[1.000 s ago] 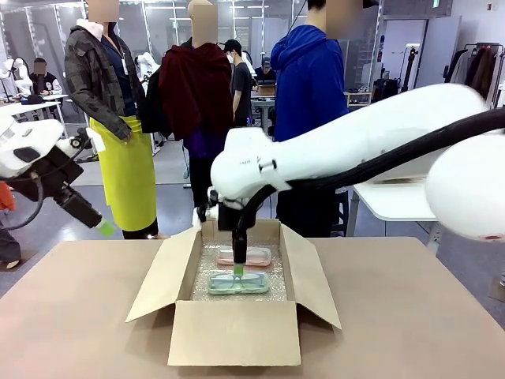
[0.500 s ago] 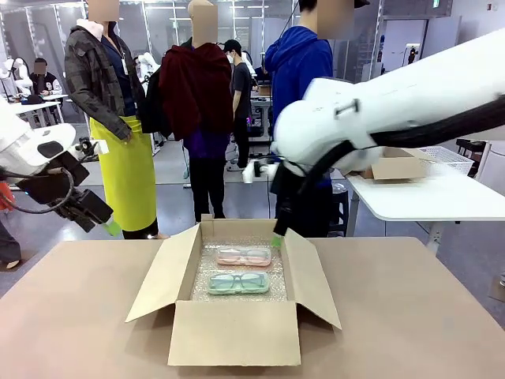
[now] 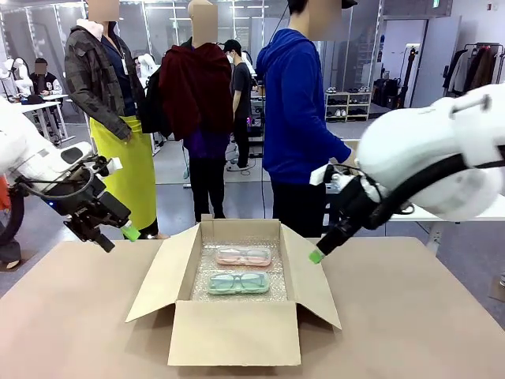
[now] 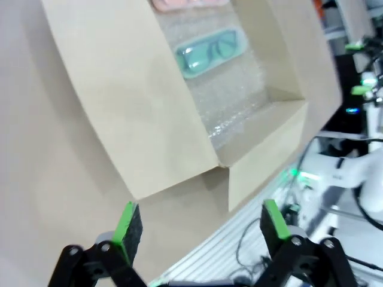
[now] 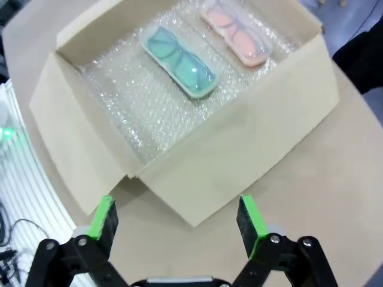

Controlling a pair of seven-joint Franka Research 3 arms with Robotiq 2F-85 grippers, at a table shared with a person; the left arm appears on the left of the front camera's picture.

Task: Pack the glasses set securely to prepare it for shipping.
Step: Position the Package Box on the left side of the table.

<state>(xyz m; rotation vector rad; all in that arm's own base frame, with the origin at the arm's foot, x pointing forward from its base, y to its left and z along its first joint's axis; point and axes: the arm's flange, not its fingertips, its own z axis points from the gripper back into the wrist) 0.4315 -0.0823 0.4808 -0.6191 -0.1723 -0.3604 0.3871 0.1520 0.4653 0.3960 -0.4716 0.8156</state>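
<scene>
While the left gripper (image 3: 117,239) hangs spread and empty beyond the left flap (image 3: 162,272), a push there could shove the open box (image 3: 234,332) across the surface (image 3: 63,316). Inside, the pink case (image 3: 244,256) and mint case (image 3: 239,282) lie apart on bubble wrap (image 5: 119,101), uncovered — free to rattle — and the right flap (image 3: 312,276) lies well below the right gripper (image 3: 317,254), also spread and empty.

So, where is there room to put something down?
In the cardboard box, bare bubble wrap lies between the mint green case and the near wall. The table outside both side flaps is bare. The far half is crowded: the pink case lies there.
</scene>
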